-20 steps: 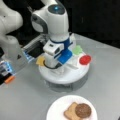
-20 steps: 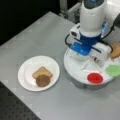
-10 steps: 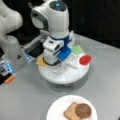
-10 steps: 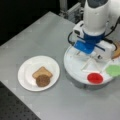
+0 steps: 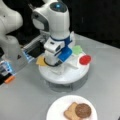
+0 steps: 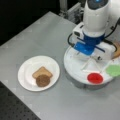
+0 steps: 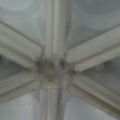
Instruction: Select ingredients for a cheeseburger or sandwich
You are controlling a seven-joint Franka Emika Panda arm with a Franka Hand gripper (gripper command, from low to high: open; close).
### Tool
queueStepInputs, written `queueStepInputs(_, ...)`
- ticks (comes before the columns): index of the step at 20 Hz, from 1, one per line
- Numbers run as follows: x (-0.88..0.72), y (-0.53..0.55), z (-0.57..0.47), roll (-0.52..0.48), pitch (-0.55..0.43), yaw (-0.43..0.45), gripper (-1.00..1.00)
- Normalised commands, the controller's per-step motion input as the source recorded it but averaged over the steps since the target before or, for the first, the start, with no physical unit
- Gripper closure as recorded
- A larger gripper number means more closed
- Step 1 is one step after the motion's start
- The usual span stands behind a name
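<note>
Arm has shifted slightly over the tray (image 5: 62, 80) hub; gripper (image 5: 53, 64) low there, closure cannot be told. Yellow cheese square (image 5: 40, 60) at tray's left edge: thin, light, probably best pinched edgewise

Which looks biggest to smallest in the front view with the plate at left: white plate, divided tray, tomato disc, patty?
1. divided tray, partly hidden by the arm
2. white plate
3. tomato disc and patty: near alike, not ranked

The gripper is visible.

The tray (image 5: 63, 75) and plate (image 5: 56, 110) were seen obliquely from above in both front views, from adjacent sides. The tray's dividers (image 7: 53, 67) were viewed closely, straight down, in the wrist view.
</note>
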Motion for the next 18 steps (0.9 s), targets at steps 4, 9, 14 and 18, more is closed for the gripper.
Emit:
queueStepInputs(4,-0.04,0.03,-0.07,0.016,-0.078,0.095,-1.00)
queueStepInputs(9,-0.06,0.05,-0.09,0.028,-0.087,0.077,-1.00)
queueStepInputs(14,-0.07,0.06,-0.14,0.031,-0.110,0.069,-1.00)
queueStepInputs(18,-0.07,0.06,-0.14,0.022,-0.124,0.068,-1.00)
